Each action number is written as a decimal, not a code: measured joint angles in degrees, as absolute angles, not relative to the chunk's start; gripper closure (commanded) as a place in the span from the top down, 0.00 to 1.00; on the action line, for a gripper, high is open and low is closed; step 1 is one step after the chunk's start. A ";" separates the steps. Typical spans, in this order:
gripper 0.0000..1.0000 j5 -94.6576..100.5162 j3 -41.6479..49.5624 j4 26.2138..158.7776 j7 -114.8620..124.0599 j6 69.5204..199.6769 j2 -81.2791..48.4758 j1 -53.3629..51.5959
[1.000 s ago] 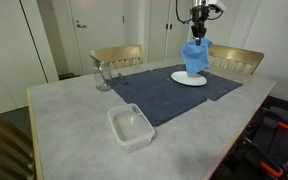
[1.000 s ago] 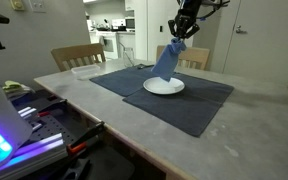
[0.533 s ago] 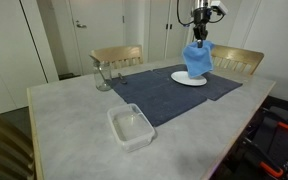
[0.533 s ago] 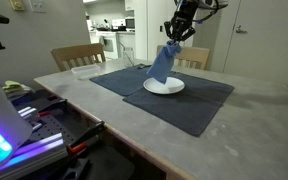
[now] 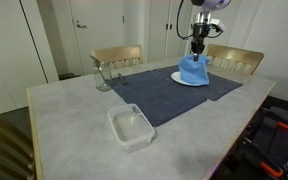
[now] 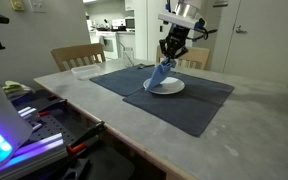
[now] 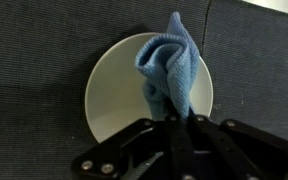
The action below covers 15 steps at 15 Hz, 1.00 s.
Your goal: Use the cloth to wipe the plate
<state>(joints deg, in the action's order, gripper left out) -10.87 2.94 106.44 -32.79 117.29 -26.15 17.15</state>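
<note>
A white round plate (image 5: 177, 78) (image 6: 173, 87) (image 7: 109, 90) lies on a dark blue placemat (image 5: 159, 95) (image 6: 184, 100). My gripper (image 5: 197, 50) (image 6: 171, 56) (image 7: 177, 118) is shut on a light blue cloth (image 5: 193, 70) (image 6: 161, 75) (image 7: 171, 68). The cloth hangs down from the jaws and its lower end rests bunched on the plate. In the wrist view the cloth covers the right part of the plate, with the left part bare.
A clear plastic container (image 5: 131, 127) stands near the table's front edge. A glass (image 5: 102, 75) stands at the mat's far corner. Wooden chairs (image 5: 117, 57) (image 5: 239, 60) (image 6: 76, 57) stand round the marble table (image 5: 74, 120).
My gripper has come down with the cloth. The cloth hung above the plate before; now its lower end lies crumpled on the plate.
</note>
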 measured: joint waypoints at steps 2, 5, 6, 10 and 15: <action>0.02 -10.90 2.52 109.10 -33.60 121.95 -26.49 17.11; 0.02 -10.90 1.70 111.83 -33.95 127.94 -27.60 17.05; 0.02 -10.91 1.47 112.37 -33.93 129.53 -28.06 17.03; 0.02 -10.62 0.98 115.00 -33.76 137.32 -29.63 16.67; 0.02 -10.21 0.83 116.09 -34.32 141.25 -30.70 16.98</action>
